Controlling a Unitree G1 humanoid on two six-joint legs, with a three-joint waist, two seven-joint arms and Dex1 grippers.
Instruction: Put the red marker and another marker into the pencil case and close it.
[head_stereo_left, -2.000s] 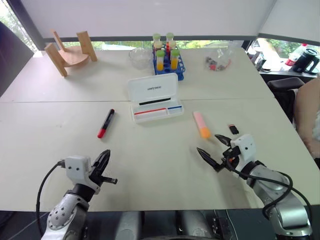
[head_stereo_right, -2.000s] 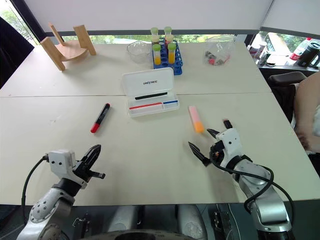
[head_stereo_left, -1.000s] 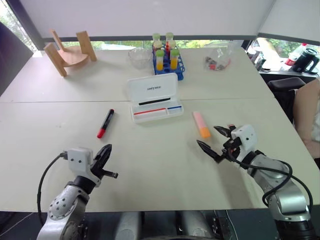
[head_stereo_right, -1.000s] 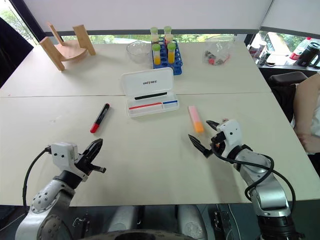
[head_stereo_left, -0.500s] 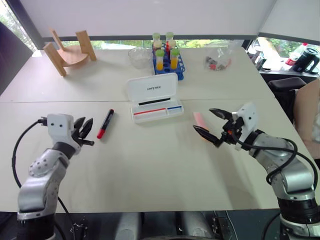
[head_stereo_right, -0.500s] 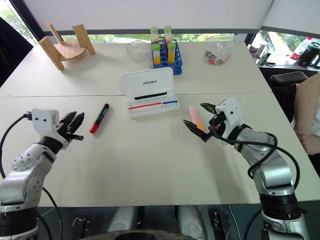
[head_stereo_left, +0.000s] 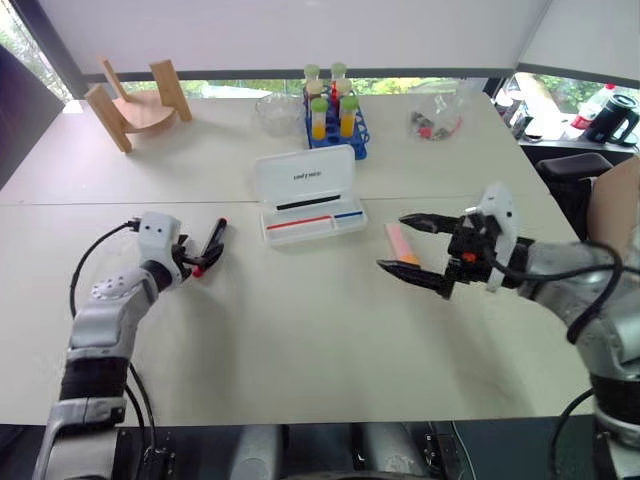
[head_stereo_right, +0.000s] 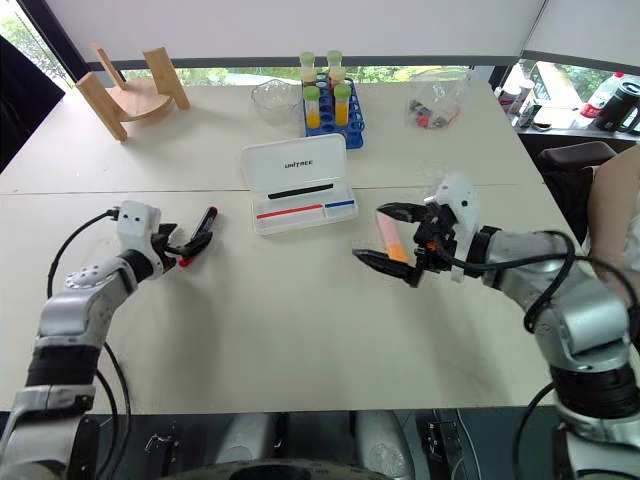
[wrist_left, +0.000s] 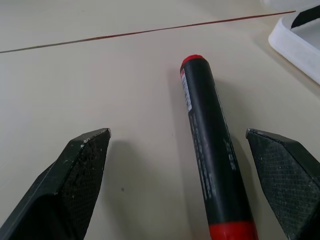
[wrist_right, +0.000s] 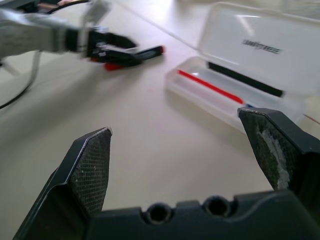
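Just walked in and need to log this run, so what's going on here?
The robot is packing two markers into the open white plastic pencil case. Its left gripper is open around the slim red-and-black marker, which lies on the white table, not yet gripped. The right gripper hangs open above the thick pink marker with an orange end. Neither marker is in the case.
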